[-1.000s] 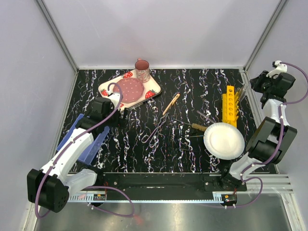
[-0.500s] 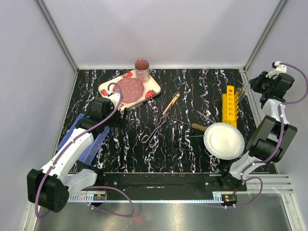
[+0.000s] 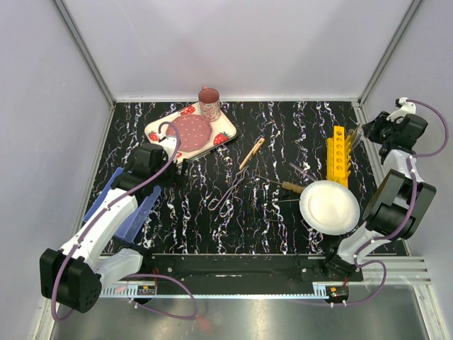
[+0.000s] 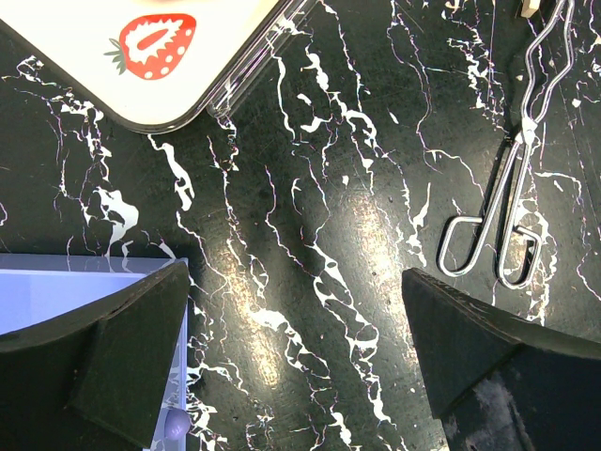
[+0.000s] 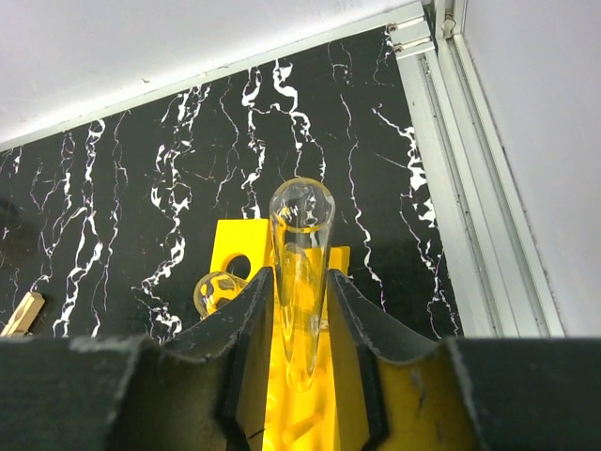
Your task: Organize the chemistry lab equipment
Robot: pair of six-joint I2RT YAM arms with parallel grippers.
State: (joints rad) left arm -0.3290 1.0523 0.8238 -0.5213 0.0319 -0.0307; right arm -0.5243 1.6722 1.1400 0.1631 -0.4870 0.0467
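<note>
Starting at the near edge: the white plate (image 3: 329,207) sits on the right side of the black marbled table (image 3: 283,127), and the blue bin (image 3: 145,205) is over on the left, partly under the left arm. The left gripper (image 4: 296,277) hangs well above bare table just past the bin, jaws spread as wide as they go and nothing in them. One finger (image 4: 131,348) overlaps the bin's corner in the wrist view.

The wire tong (image 3: 228,193) lies flat mid-table, well to the right of that gripper, with its loops pointing toward the arms. A wooden-handled tool (image 3: 291,187) rests just beside the plate's far-left edge. A second wooden stick (image 3: 251,152) lies at an angle a bit farther back.

The yellow rack (image 3: 338,159) stands behind the plate. The right gripper (image 5: 300,277) is at the rack's far end, jaws narrow, with a test tube (image 5: 300,235) right between the fingers (image 5: 249,319). Honestly I can't tell if they're pinching it or just hugging it. Another tube (image 5: 218,291) pokes out of the rack just left of it.

Farthest back, on the left, are the strawberry tray (image 3: 152,131) and the pink mug (image 3: 209,104).
</note>
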